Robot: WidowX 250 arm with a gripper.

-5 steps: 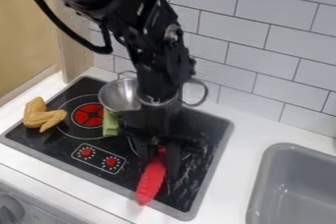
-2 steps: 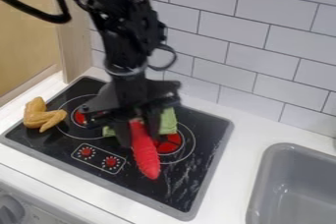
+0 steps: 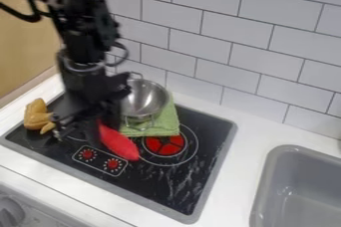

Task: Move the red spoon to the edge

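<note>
One pot (image 3: 148, 99) sits on one cloth (image 3: 168, 122) beside the hand (image 3: 102, 131), which pinches one spoon (image 3: 120, 145); one sink (image 3: 264, 186), well apart.

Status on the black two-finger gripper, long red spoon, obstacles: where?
Gripper closed on spoon, above black cooktop. Possible snag: tan wing-shaped toy, close on picture left.

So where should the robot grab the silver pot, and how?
I'd pinch the rim of the silver pot on the sink side, coming from above. It sits upright, mouth open, so its thin edge should be easy to reach.
</note>
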